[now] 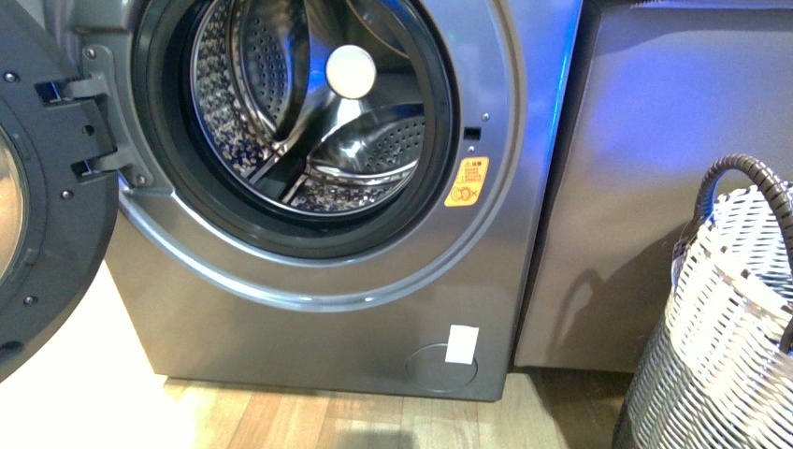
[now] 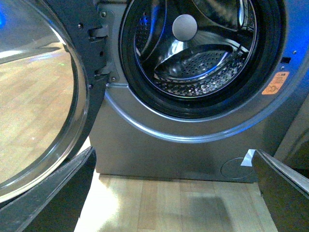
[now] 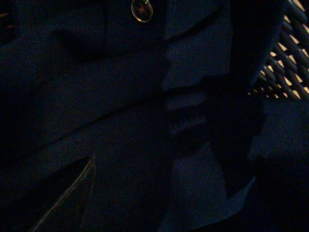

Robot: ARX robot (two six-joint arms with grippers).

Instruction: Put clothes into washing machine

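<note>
Front view: washing machine (image 1: 309,318) at left-centre, door (image 1: 37,215) swung fully open to the left on its hinges, perforated drum (image 1: 281,112) exposed, with nothing seen lying inside. Orange warning sticker (image 1: 466,181) on the right of the porthole rim; white label (image 1: 462,344) low on the front panel. Plain grey cabinet (image 1: 655,187) just beside the machine on the right; woven basket (image 1: 720,355) near, at far right, on the wooden floor (image 1: 281,421). Left wrist view: left gripper (image 2: 169,193) released, fingers (image 2: 53,193) spread wide with nothing between them, facing the porthole from above the floor. Right wrist view (dim, but readable): clothes (image 3: 96,96) filling almost the whole frame, dark navy fabric in folds, one round button (image 3: 142,9) visible, basket weave (image 3: 289,63) just beside the fabric. Right gripper (image 3: 159,208) close against the fabric, only one finger (image 3: 67,198) clearly discernible; grasping or released cannot be told.
</note>
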